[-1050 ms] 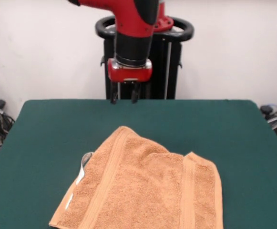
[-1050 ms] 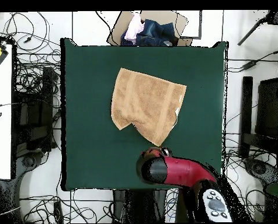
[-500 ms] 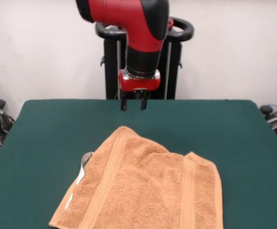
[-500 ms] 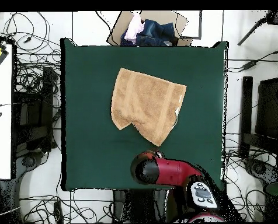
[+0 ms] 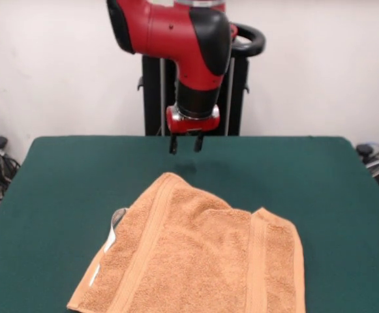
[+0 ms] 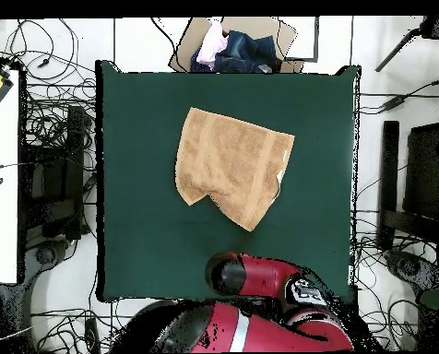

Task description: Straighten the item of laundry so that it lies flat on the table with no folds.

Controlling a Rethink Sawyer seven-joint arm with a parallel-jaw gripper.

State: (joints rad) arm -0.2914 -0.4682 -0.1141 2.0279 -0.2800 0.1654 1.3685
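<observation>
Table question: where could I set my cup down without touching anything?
The green table is bare along both sides of the orange towel in the overhead view, widest between the towel and each side edge. The strip between towel and robot is tighter: the gripper hangs there.

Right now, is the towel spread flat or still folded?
Still folded: the towel has one corner turned over, with a notched edge in the overhead view.

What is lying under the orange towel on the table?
Under the towel only the green table shows around it. A folded corner hides part of the towel itself; anything beneath cannot be seen.
</observation>
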